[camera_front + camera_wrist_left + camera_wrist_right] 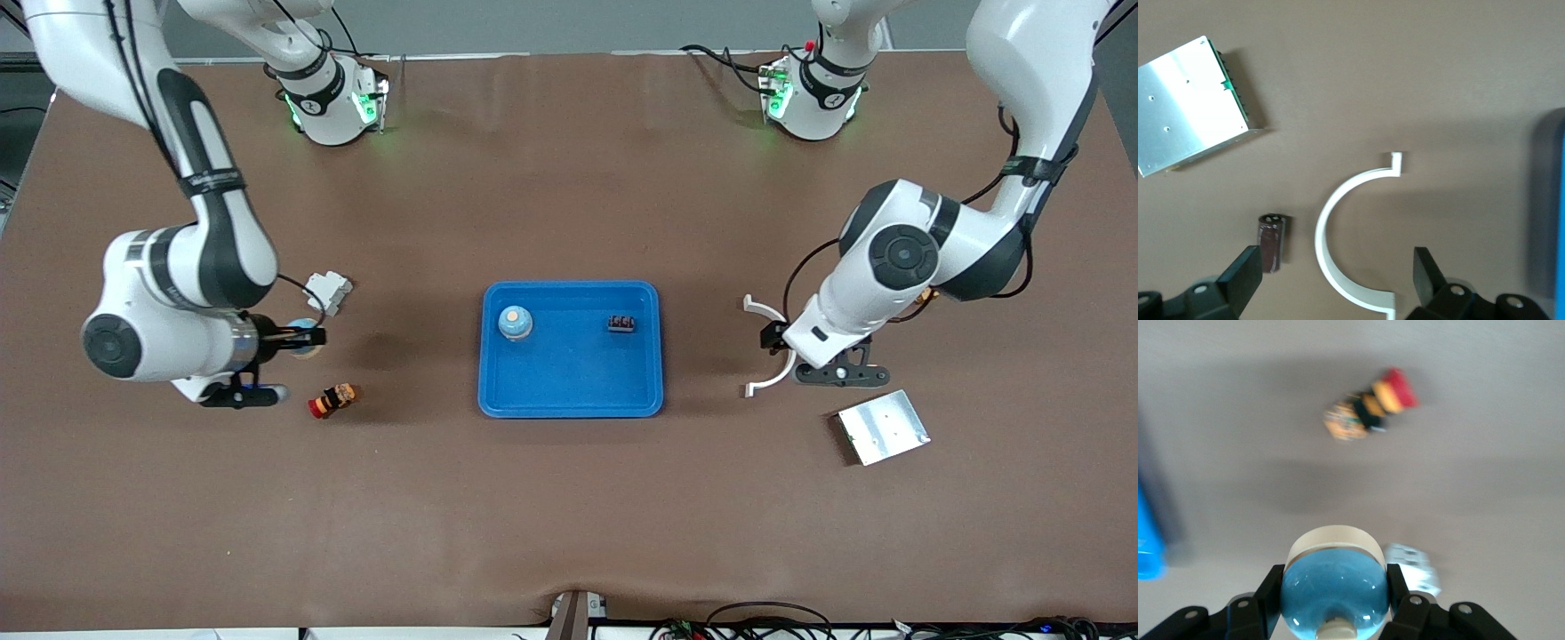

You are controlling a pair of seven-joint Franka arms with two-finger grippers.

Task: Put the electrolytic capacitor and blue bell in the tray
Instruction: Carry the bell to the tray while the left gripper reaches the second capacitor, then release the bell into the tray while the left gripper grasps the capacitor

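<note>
Starting at the right arm's end of the desk [569,533]: your right pincer [300,340] hangs over the desk there, clenched on the blue bell [1335,583], one finger on each side of the dome. On the desk just beside it there's a small white connector block [329,292]. A red, yellow and black button-looking part [333,400] lies on its side a bit nearer the front edge.

Mid-desk you've got the tray [569,404]. It has a blue dome with a tan top [515,322] in the corner toward the right arm, and a tiny black component [621,324] toward the other end.

Over at the left arm's end, your left pincer [840,373] is released, fingers spread wide over a white C-shaped bracket [1338,220] and the electrolytic capacitor [1270,241]. The capacitor is a dark cylinder lying on the desk just beside the bracket, well apart from the tray. In the left wrist view one fingertip [1241,277] overlaps its end, but it's not touching. The silver metal plate [883,427] sits near them, closer to the front edge.
</note>
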